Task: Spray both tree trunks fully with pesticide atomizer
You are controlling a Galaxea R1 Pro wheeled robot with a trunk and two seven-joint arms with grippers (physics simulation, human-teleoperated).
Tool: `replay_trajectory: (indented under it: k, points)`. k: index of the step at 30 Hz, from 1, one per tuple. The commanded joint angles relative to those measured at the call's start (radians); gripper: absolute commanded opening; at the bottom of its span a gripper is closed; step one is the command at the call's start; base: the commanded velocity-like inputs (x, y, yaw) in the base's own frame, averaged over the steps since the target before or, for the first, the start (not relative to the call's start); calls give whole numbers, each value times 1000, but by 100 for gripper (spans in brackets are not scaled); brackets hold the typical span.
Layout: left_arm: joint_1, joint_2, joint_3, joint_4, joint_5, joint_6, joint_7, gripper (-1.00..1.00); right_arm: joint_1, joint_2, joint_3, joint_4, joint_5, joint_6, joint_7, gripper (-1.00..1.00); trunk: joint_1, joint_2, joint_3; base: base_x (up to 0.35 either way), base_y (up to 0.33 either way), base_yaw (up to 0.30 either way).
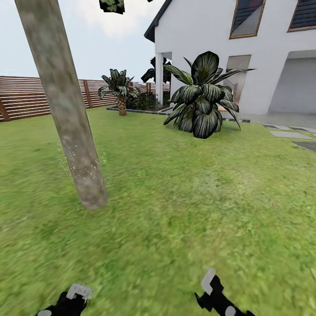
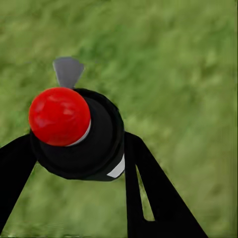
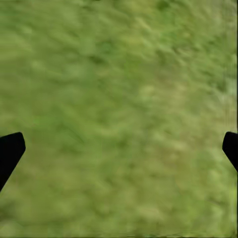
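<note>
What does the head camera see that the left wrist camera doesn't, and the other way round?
Head view alone: a tree trunk flecked with white specks, a slatted fence, a dark leafy plant and a white house. Left wrist view alone: the left hand closed on a dark atomizer with a red top. Both: green grass.

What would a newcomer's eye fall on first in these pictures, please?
Probably the leaning grey trunk at the head view's left, flecked low down with white specks. Next, the big dark-leaved plant before the white house at the lawn's far side. In the left wrist view, the red-topped atomizer sits clamped in the left gripper over grass.
</note>
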Motion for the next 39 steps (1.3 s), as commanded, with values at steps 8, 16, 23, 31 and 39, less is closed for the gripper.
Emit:
replay_trajectory:
  k: [8,16,23,31,39]
  points:
    - [110,-8,-4,3,258,-145,164,-100,77,-7,-55,26,-480,-206,-90,100,0,0,-1,0,0,0]
    - [123,-15,-4,4,342,-151,166,-100,83,-7,-56,28,-513,-215,-90,100,0,0,-1,0,0,0]
    - [146,-4,-4,2,453,-186,168,-100,95,-7,-61,26,-519,-213,-94,100,0,0,-1,-207,-56,127]
    - [148,-8,-5,3,458,-239,250,-100,97,-7,-60,26,-519,-213,-96,100,0,0,-1,-297,-143,277]
    - [148,-9,-4,3,459,-240,254,-100,99,-2,-60,26,-519,-213,-96,100,0,0,-1,-317,-54,279]
